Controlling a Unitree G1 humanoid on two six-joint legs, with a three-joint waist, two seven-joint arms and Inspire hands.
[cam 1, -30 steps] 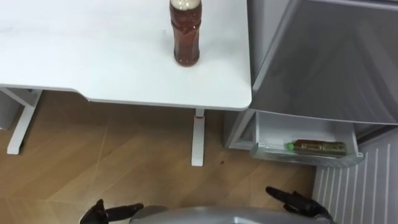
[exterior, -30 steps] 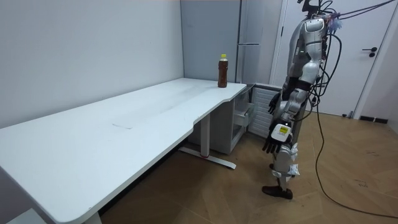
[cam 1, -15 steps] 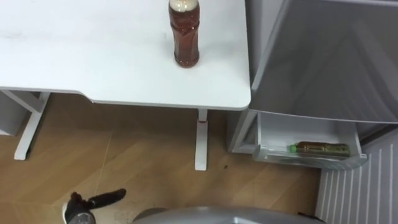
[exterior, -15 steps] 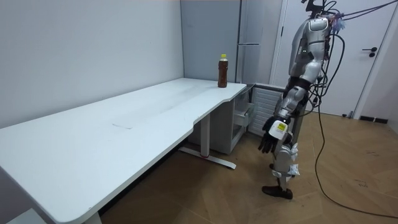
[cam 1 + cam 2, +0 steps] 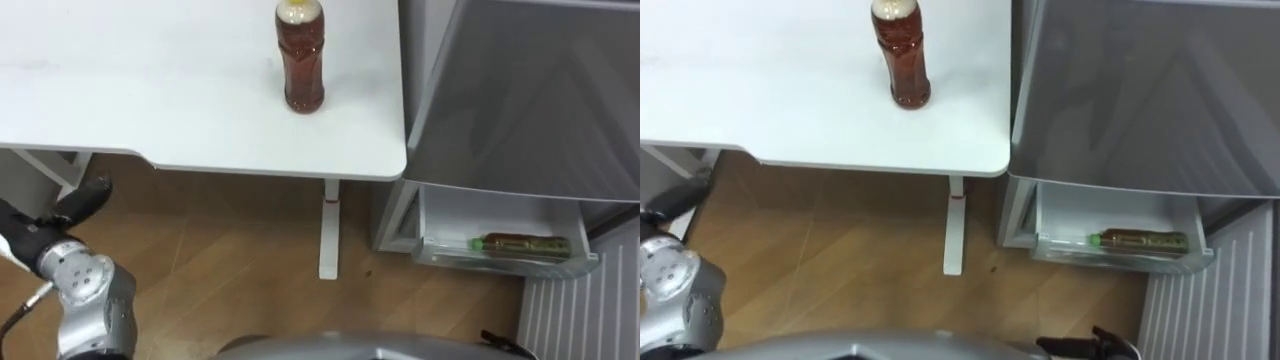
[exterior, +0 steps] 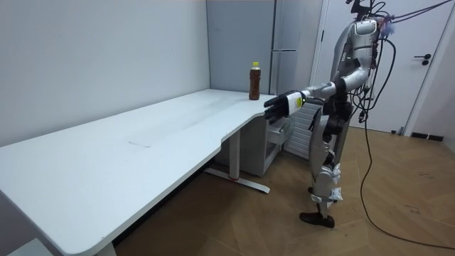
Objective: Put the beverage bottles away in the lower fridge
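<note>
Brown bottle (image 5: 300, 55) stands upright by the table's (image 5: 150, 100) right edge, ahead and right of the left robot hand (image 6: 279, 104), fingers spread, empty

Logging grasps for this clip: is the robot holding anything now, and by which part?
Nothing in the left hand, its fingers straight, short of the bottle on the table. The right hand is empty too.
</note>
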